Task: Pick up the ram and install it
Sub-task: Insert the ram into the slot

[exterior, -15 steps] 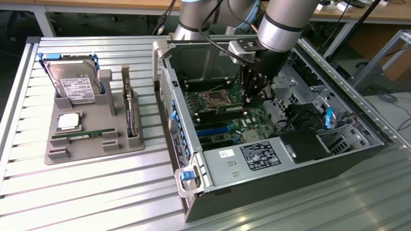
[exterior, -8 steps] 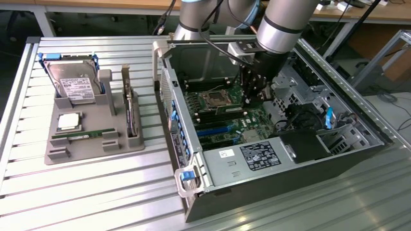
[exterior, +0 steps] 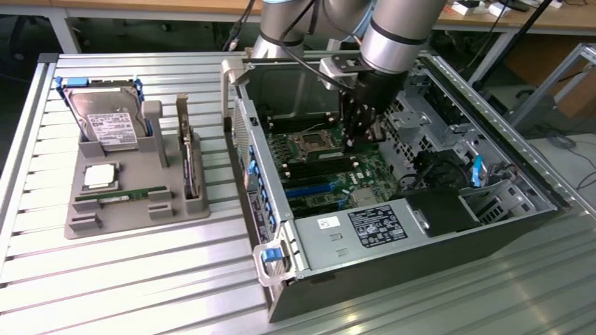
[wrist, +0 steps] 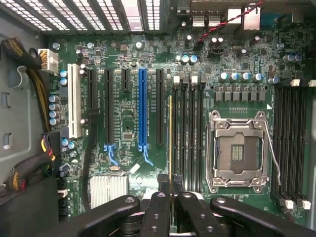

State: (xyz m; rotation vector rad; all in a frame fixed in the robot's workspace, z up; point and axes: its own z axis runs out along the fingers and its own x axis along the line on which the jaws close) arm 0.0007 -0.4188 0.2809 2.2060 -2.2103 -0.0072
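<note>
My gripper [wrist: 170, 181] is shut on the ram [wrist: 170, 138], which appears edge-on in the wrist view as a thin yellowish line running out from between the black fingertips [wrist: 162, 183]. The stick hangs over the black memory slots [wrist: 186, 128] beside the open processor socket [wrist: 239, 150]; I cannot tell whether it touches a slot. In the exterior view the gripper [exterior: 361, 143] reaches down inside the open computer case [exterior: 535, 183], just above the motherboard [exterior: 345, 178] near the socket [exterior: 310, 144].
A grey holder [exterior: 112, 220] on the exterior view's left carries a silver hard drive with blue rails [exterior: 107, 118], a square silver chip [exterior: 100, 176] and a green stick [exterior: 121, 195]. Cables [wrist: 29, 168] and the case walls crowd the board.
</note>
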